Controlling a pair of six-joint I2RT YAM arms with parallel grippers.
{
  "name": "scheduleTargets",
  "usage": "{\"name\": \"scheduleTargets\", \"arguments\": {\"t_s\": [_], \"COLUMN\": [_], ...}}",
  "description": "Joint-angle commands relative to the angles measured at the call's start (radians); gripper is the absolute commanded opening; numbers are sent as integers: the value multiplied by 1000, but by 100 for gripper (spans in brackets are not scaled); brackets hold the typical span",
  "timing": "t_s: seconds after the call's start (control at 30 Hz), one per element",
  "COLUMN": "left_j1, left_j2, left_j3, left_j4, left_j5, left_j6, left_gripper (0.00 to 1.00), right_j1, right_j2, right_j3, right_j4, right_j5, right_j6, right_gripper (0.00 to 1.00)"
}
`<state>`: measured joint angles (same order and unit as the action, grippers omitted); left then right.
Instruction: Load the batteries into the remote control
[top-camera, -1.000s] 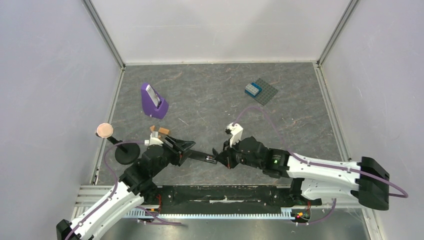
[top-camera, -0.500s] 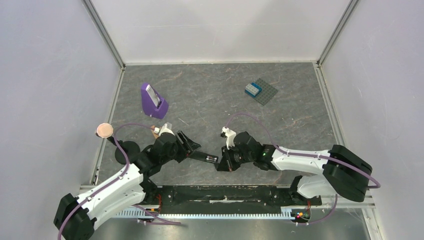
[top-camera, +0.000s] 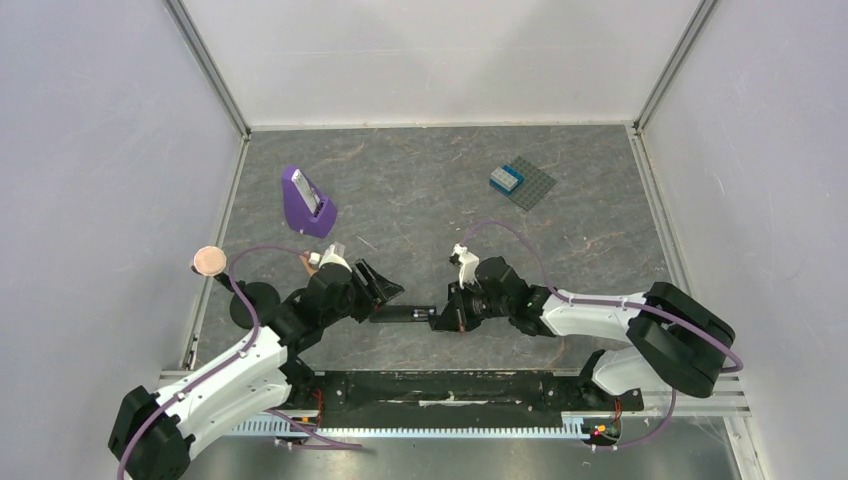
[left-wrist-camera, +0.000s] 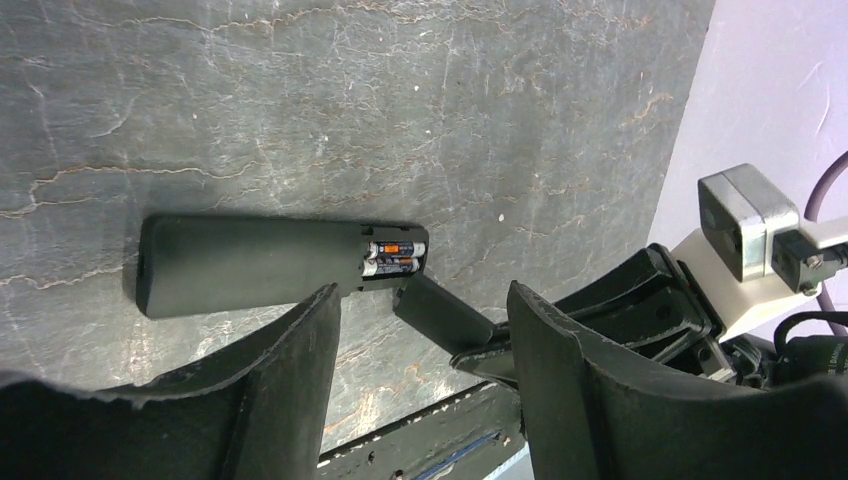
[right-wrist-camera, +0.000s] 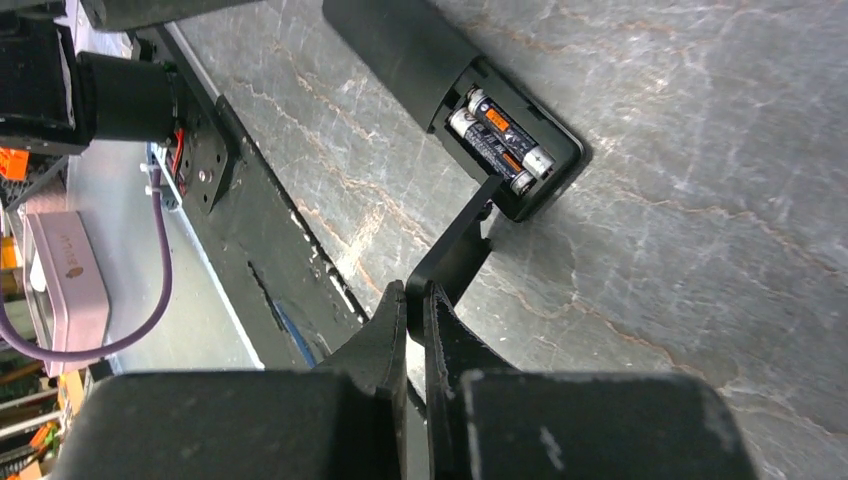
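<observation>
Right gripper (right-wrist-camera: 417, 300), cover (right-wrist-camera: 455, 250) at remote (right-wrist-camera: 400, 45) edge

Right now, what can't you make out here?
- Polarity marks on the batteries: too small, both wrist views.
- Gripped end of the cover: hidden inside the right gripper, right wrist view.
- Underside of the remote control: against the table, every view.
- Batteries, top external view: too small.

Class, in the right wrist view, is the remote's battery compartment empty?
No: both batteries lie side by side in the open compartment of the remote control.
</observation>
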<state>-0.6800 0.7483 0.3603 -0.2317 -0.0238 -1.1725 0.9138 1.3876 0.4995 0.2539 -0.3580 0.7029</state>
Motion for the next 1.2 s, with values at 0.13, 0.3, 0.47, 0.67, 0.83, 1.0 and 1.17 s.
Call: {"name": "scheduleTargets", "arguments": {"t_s": [0.13, 0.3, 0.47, 0.67, 0.83, 1.0, 1.17], "left_j1": [9, 10, 11, 13, 14, 16, 16], "left_j2": [13, 18, 15, 4, -6, -23, -23], "left_j3": [-17, -34, -56, -94, -122, -143, -153], "left_j4": [45, 58, 63, 76, 98, 95, 83], "left_j5": [19, 45, 57, 54, 56, 50, 49], "left_j6": [37, 28, 26, 12, 11, 3, 3], "left_gripper": [67, 67, 67, 67, 67, 67, 61], "right_j1": [-33, -34, -48, -65, -68, -77, -94], "right_j2": [-11, -33, -3, 90, 144, 174, 221], "right_j3": [-82, -134, -140, -109, -102, -88, -59], "right_j4": [196, 379, 531, 624, 651, 677, 659], "right_j5": [-39, -128, -172, -190, -174, -164, -169], "right_j6": [114, 230, 324, 378, 411, 427, 424], "right_gripper": [0, 0, 0, 0, 0, 0, 0]}}
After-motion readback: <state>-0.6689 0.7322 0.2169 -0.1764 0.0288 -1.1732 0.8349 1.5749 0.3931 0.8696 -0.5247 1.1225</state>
